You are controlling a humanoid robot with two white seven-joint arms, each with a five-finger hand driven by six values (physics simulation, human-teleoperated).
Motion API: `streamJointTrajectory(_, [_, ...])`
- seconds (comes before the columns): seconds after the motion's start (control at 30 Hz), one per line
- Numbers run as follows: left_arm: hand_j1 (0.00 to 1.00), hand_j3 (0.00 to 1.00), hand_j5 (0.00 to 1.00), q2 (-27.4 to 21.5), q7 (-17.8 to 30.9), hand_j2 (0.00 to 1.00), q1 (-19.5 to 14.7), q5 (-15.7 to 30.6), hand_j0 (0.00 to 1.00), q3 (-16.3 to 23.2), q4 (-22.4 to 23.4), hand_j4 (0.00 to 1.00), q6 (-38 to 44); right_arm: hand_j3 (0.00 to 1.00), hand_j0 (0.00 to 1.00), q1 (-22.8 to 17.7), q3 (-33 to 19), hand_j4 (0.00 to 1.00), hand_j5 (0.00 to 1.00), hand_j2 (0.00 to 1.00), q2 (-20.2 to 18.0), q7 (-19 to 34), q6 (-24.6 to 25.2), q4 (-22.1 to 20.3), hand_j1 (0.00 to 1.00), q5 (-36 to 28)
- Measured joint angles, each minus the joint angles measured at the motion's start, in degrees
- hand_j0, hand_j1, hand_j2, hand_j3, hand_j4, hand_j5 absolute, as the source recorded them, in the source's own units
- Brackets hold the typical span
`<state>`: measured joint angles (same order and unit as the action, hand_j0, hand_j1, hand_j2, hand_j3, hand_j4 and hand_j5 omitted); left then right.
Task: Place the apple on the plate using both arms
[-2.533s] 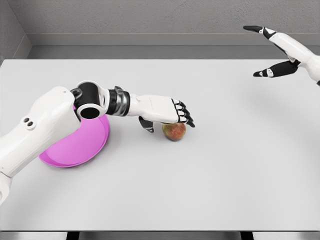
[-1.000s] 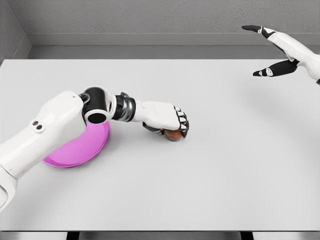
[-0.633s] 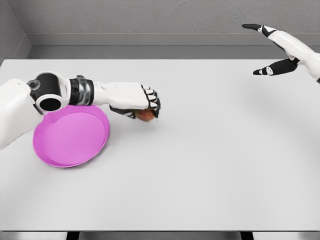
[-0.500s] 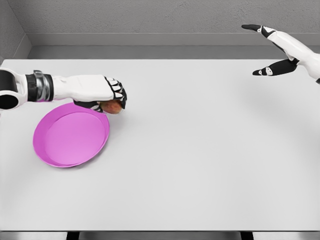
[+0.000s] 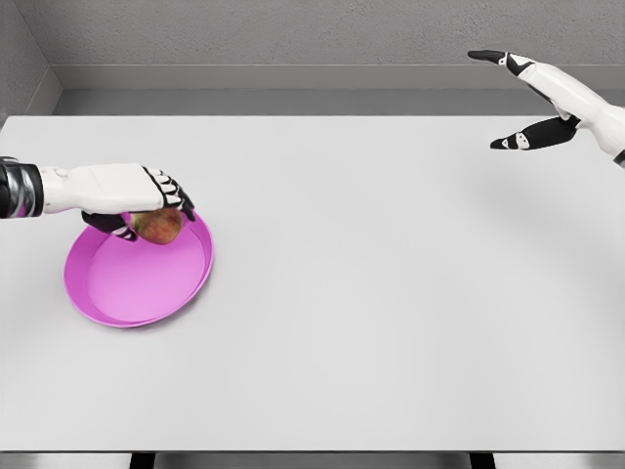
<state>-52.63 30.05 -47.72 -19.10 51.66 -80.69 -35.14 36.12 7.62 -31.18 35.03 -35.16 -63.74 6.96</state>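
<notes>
Two white, smooth-shelled arms with five-finger hands, left hand (image 5: 117,191) and right hand (image 5: 557,103), black fingers (image 5: 176,195) and a ribbed dark wrist ring.

Simulated test bench: bare white table (image 5: 391,322), grey walls (image 5: 293,34).

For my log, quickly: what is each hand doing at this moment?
Left hand: letting go of the apple, over the plate.
Right hand: open, holding nothing.
</notes>
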Motion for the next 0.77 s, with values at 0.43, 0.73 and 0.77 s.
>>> streamJointTrajectory(0.43, [1.0, 1.0, 1.0, 5.06, -0.22, 1.0, -2.2, 7.86, 1.0, -3.61, 15.94, 1.0, 0.02, 1.0, 1.0, 0.0, 0.23, 1.0, 1.0, 1.0, -0.07, 0.0, 0.0, -0.2, 1.0, 0.0])
streamJointTrajectory(0.73, [1.0, 1.0, 1.0, 8.4, -0.23, 1.0, -2.64, 10.97, 1.0, -6.65, 26.92, 1.0, 0.01, 1.0, 1.0, 0.0, 0.36, 1.0, 1.0, 1.0, -0.06, 0.0, 0.0, -0.21, 1.0, 0.0])
streamJointTrajectory(0.77, [1.0, 1.0, 1.0, 8.56, -0.23, 1.0, -2.64, 11.02, 1.0, -6.7, 27.39, 1.0, 0.01, 1.0, 1.0, 0.0, 0.37, 1.0, 1.0, 1.0, -0.07, 0.0, 0.0, -0.21, 1.0, 0.0])
